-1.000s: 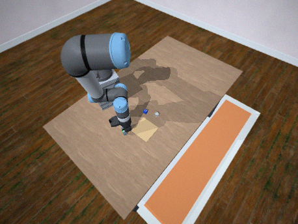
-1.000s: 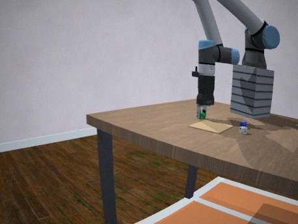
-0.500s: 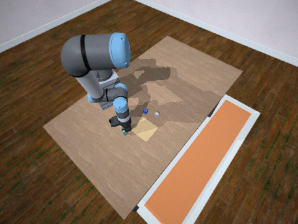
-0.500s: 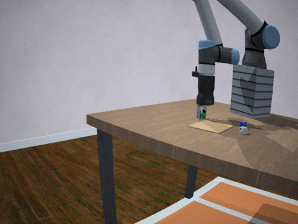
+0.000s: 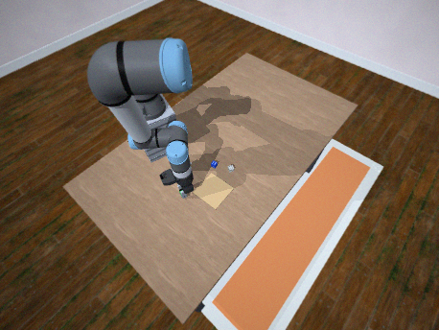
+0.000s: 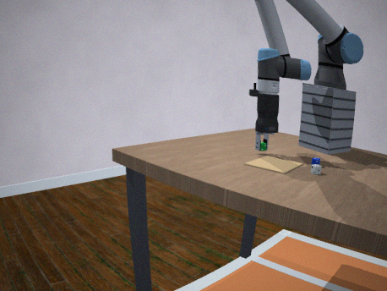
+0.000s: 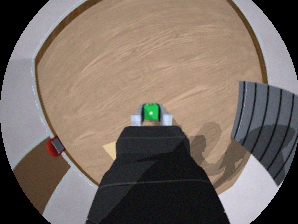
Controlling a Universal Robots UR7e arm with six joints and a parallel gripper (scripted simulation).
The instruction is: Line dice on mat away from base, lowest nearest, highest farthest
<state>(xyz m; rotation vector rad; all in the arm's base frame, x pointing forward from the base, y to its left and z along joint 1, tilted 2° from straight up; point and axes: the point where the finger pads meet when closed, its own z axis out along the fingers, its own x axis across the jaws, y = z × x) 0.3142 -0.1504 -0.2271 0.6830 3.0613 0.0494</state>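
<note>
The gripper (image 5: pixel 183 193) (image 6: pixel 262 146) (image 7: pixel 151 119) is shut on the green die, one finger on each side. The green die (image 6: pixel 263 146) (image 7: pixel 151 111) shows a single white pip on top in the wrist view and seems to hang just above the table, beside the mat. The yellow mat (image 5: pixel 216 193) (image 6: pixel 275 164) (image 7: pixel 109 149) lies flat and carries no die. A blue die (image 5: pixel 214 164) (image 6: pixel 316 161) and a white die (image 5: pixel 231 168) (image 6: pixel 316 169) stand on the table near the mat, apart from each other. Their top numbers are too small to read.
The robot's ribbed grey pedestal (image 6: pixel 327 118) (image 7: pixel 265 115) stands behind the dice. The arm casts shadows over the table (image 5: pixel 144 230) (image 6: pixel 177 161). A long orange panel with a white frame (image 5: pixel 297 230) lies beyond the table's edge. A red object (image 7: pixel 54 147) shows outside the table.
</note>
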